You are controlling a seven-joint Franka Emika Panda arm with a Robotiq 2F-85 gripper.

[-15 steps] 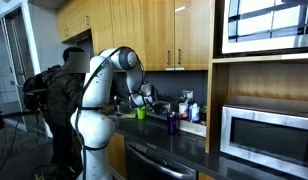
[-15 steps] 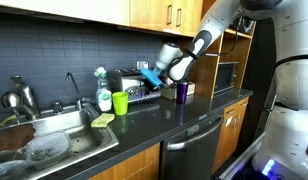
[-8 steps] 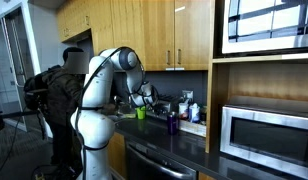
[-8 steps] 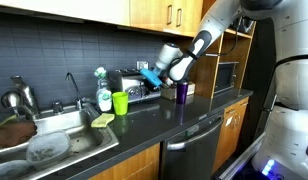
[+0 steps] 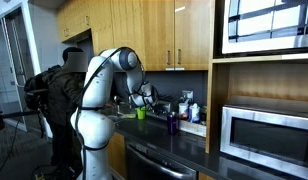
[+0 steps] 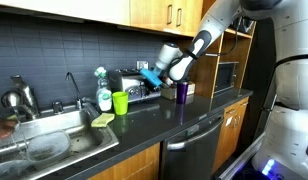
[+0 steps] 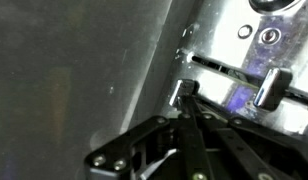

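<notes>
The white, jointed robot arm [image 6: 216, 22] has its elbow high above and behind the black two-fingered pincer [image 6: 154, 76], and its forearm slopes down towards it. The pale grey wrist [image 6: 175, 62] sits just behind the pincer and tilts it mostly down and slightly forward. In the wrist view the slim black fingers [image 7: 185, 110] rise from the lower edge and converge, their tips pressed together with no gap between them.

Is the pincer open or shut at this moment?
Shut. In the wrist view the pincer has its two fingertips pressed together, close against the silver appliance.
</notes>
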